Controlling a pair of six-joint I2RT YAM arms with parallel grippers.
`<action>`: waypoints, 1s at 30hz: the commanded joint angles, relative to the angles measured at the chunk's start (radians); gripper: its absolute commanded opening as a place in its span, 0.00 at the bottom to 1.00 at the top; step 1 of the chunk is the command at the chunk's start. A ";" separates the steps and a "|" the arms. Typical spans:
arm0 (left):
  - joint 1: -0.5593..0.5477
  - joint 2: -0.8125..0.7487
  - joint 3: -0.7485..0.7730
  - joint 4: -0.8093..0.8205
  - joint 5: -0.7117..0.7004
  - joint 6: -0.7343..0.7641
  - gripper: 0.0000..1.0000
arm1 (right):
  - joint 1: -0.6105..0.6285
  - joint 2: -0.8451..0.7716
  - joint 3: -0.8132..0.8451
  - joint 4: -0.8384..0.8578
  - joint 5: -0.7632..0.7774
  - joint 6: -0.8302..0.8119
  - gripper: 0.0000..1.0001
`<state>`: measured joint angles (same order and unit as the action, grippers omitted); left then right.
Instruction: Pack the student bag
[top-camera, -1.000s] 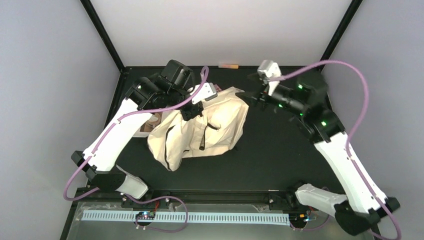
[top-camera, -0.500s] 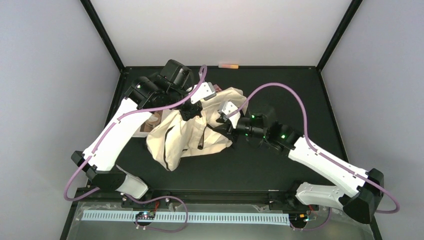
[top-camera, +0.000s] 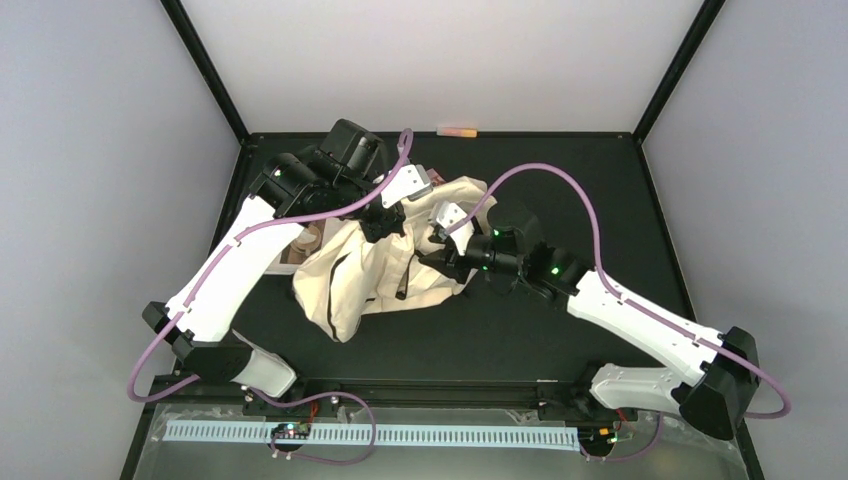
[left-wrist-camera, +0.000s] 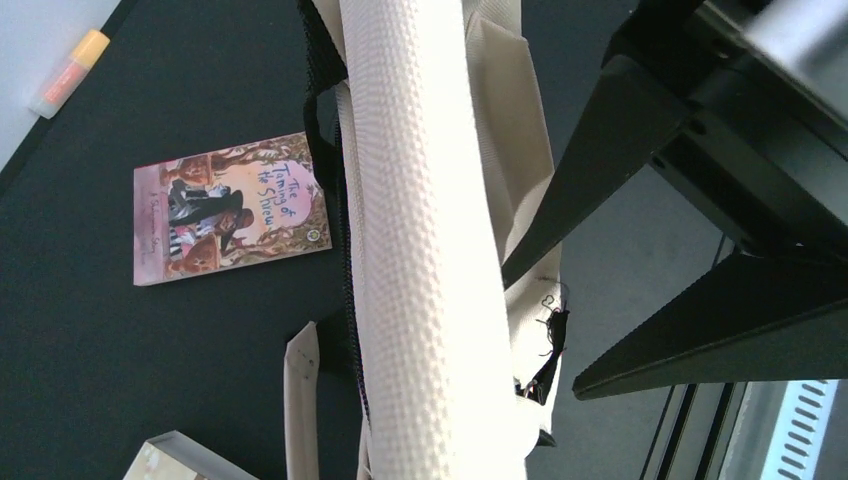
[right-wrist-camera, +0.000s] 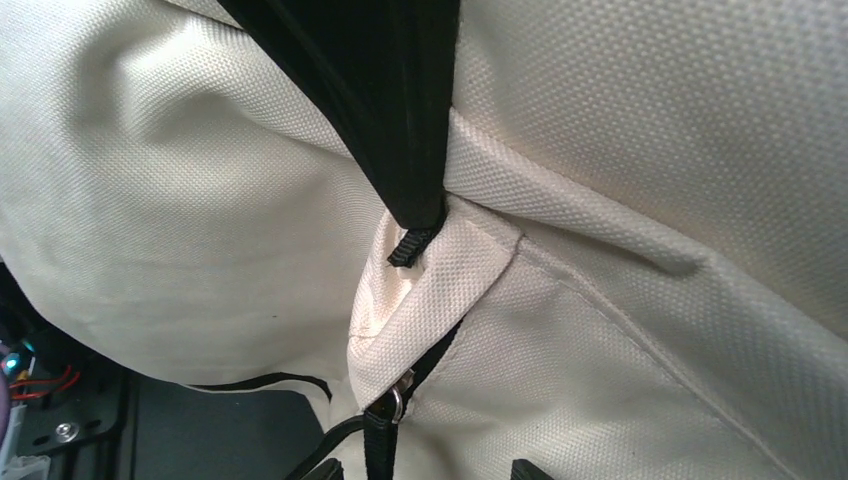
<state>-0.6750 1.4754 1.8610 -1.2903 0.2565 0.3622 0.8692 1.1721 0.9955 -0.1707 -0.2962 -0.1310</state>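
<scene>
The cream student bag (top-camera: 385, 280) lies crumpled at the table's middle left. My left gripper (top-camera: 383, 222) is shut on its upper edge and holds that edge up. A band of its fabric (left-wrist-camera: 420, 250) runs straight up the left wrist view and hides the jaws. My right gripper (top-camera: 437, 257) is pressed against the bag's right side. In the right wrist view its fingertips (right-wrist-camera: 322, 470) stand apart, open, on either side of a black strap with a metal ring (right-wrist-camera: 392, 405). Cream cloth (right-wrist-camera: 650, 150) fills the frame.
A pink paperback book (left-wrist-camera: 232, 208) lies flat on the black table behind the bag, partly under my left arm (top-camera: 300, 245). An orange-and-white marker (top-camera: 458, 131) rests at the back edge. The corner of another book (left-wrist-camera: 175, 458) shows below.
My right arm has swung from the back right down to the bag's right side and then edged further left into it. The left gripper has kept its hold and place.
</scene>
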 joint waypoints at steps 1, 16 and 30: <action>0.003 -0.033 0.034 0.043 0.041 -0.029 0.02 | 0.009 0.016 -0.014 0.088 0.029 -0.003 0.43; 0.005 -0.036 0.043 0.046 0.040 -0.033 0.02 | 0.066 0.062 -0.009 0.077 0.164 -0.011 0.02; 0.138 0.017 0.340 0.085 0.014 -0.132 0.01 | 0.216 0.112 -0.043 -0.001 0.251 0.007 0.01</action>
<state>-0.5713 1.5276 2.0861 -1.3605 0.2687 0.2924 1.0248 1.2465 0.9920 -0.0635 -0.0872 -0.1318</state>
